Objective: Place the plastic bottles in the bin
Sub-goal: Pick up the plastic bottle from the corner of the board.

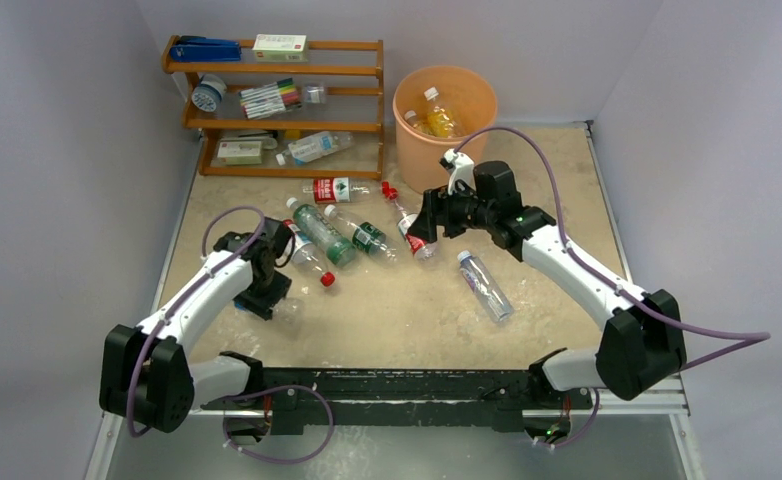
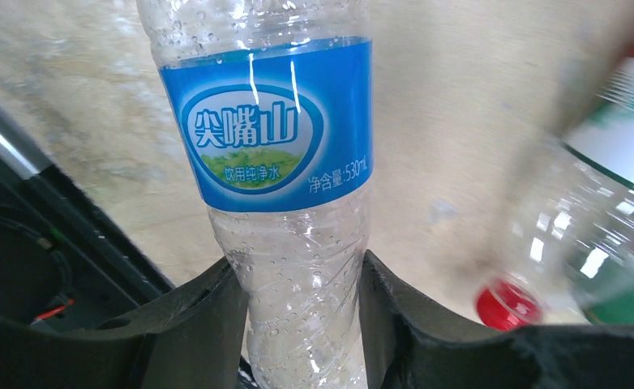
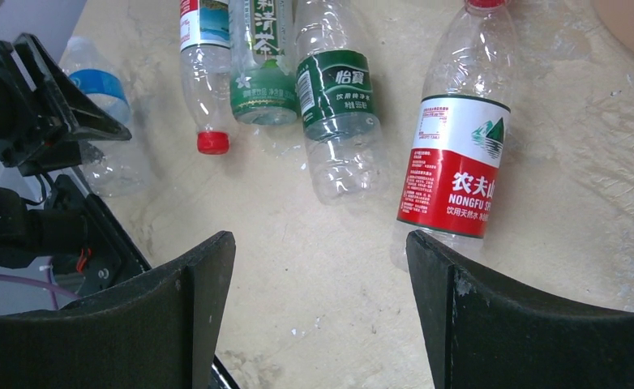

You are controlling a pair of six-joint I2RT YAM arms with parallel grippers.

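My left gripper (image 2: pixel 302 312) is shut on a clear bottle with a blue label (image 2: pixel 273 121), low over the table at the front left (image 1: pixel 267 298). My right gripper (image 3: pixel 322 259) is open and empty, hovering over the table middle (image 1: pixel 422 228); a red-labelled bottle (image 3: pixel 457 162) lies just beyond its right finger. Two green-labelled bottles (image 3: pixel 336 97) and a red-capped one (image 3: pixel 204 77) lie further out. The orange bin (image 1: pixel 445 140) stands at the back and holds a yellow bottle (image 1: pixel 439 117). More bottles lie on the table (image 1: pixel 337 188), (image 1: pixel 485 285).
A wooden shelf (image 1: pixel 277 70) at the back left holds pens, boxes, a clock and one bottle (image 1: pixel 317 147). Grey walls close in the table on the left, back and right. A red-capped bottle (image 2: pixel 614 219) lies close to the right of my left gripper.
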